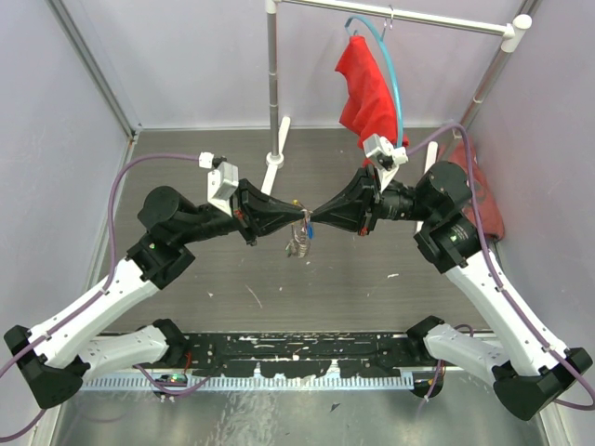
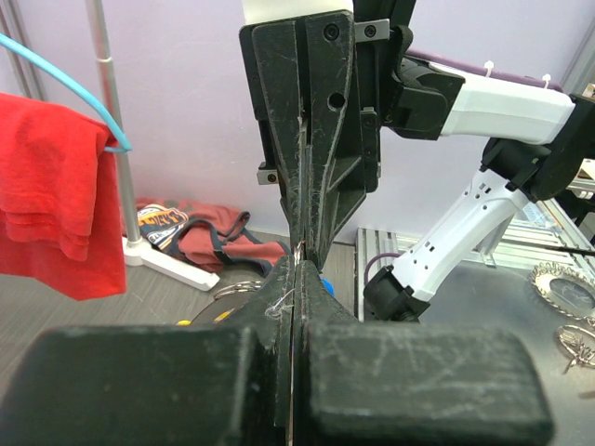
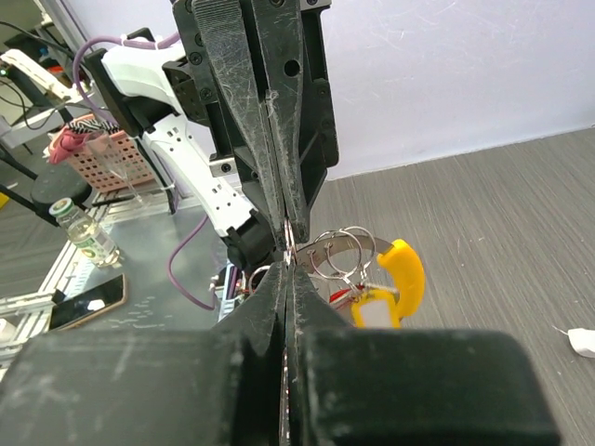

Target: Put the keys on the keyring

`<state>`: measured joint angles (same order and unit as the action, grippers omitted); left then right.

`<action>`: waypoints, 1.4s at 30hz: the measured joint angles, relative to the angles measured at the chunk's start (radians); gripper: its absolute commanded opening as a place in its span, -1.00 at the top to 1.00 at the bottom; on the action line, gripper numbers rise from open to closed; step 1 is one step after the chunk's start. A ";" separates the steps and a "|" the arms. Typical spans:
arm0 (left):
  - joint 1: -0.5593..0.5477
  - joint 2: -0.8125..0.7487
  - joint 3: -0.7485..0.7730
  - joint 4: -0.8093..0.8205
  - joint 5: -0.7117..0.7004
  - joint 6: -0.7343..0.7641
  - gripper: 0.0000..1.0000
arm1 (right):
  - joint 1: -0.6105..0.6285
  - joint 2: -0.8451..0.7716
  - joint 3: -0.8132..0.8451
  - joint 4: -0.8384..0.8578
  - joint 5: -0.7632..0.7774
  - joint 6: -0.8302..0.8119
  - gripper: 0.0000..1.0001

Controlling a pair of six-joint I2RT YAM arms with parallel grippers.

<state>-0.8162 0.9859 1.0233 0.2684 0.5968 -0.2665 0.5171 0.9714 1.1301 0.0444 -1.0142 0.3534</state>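
Above the middle of the table, the left gripper and right gripper meet tip to tip, both clamped on the keyring, its keys dangling just below, so threading probably calls for firm, aligned pinches.

Robotics lab test cell, not a domestic room. I am bolted to a black, paint-scratched metal mounting rail at the near edge of a grey wood-grain tabletop. Pale lilac panel walls on silver aluminium frame posts box me in. Purple cables run exposed. Outside the cell, a grey metal bench holds a pink perforated plastic basket, a small clear glass bottle and a dark smartphone.
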 measured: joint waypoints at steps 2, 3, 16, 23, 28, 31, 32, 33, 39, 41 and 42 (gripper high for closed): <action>0.000 0.000 0.000 0.000 0.000 0.000 1.00 | 0.000 0.000 0.006 -0.013 0.002 -0.003 0.98; 0.000 0.000 0.000 0.000 0.000 0.001 1.00 | 0.000 0.000 0.010 -0.024 0.003 -0.007 0.99; 0.000 -0.002 0.030 -0.021 -0.001 0.031 1.00 | 0.000 0.047 0.168 -0.257 0.019 -0.030 0.99; 0.000 -0.002 0.030 -0.061 -0.004 0.042 1.00 | 0.000 0.061 0.175 -0.324 0.021 -0.034 0.99; 0.000 -0.002 0.030 -0.074 -0.005 0.049 1.00 | 0.000 0.077 0.184 -0.356 0.016 -0.034 0.99; 0.000 -0.002 0.030 -0.076 -0.006 0.050 1.00 | 0.000 0.088 0.185 -0.368 0.008 -0.034 0.98; 0.000 -0.002 0.030 -0.076 -0.007 0.050 1.00 | 0.000 0.092 0.185 -0.372 0.006 -0.034 0.99; 0.000 -0.002 0.030 -0.076 -0.007 0.050 1.00 | 0.000 0.095 0.185 -0.375 0.004 -0.034 0.99; 0.001 -0.002 0.030 -0.078 -0.008 0.053 1.00 | 0.000 0.109 0.185 -0.387 -0.007 -0.034 0.97; 0.001 -0.002 0.030 -0.081 -0.008 0.054 1.00 | 0.000 0.113 0.185 -0.391 -0.011 -0.035 0.89; 0.001 -0.002 0.030 -0.081 -0.008 0.054 1.00 | 0.000 0.116 0.185 -0.391 -0.014 -0.036 0.81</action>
<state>-0.8150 0.9844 1.0531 0.1875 0.5884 -0.2127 0.5171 1.0874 1.3155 -0.3470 -1.0279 0.3172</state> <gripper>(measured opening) 0.007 0.028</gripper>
